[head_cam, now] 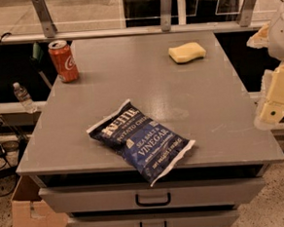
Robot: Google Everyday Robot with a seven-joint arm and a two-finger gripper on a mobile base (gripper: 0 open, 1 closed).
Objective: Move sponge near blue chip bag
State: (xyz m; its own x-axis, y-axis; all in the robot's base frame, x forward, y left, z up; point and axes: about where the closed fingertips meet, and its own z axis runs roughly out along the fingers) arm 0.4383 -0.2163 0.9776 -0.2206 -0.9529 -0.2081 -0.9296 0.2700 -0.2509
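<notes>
The sponge [187, 52] lies flat close to the far right corner of the desk [214, 105], a little in from both the far edge and the right edge. The blue chip bag [141, 141] lies slantwise near the middle of the front edge, and its lower white sealed end juts out past that edge above the top drawer [152, 195]. The two are well apart, with a broad stretch of bare grey desk top between them that runs on to the right edge. A red soda can [63, 61] stands upright by the far left corner, near the left edge. The pincer [273, 111] hangs outside the right edge, nearer the front right corner, touching nothing on the desk; whether it is wide or narrow I cannot tell.
</notes>
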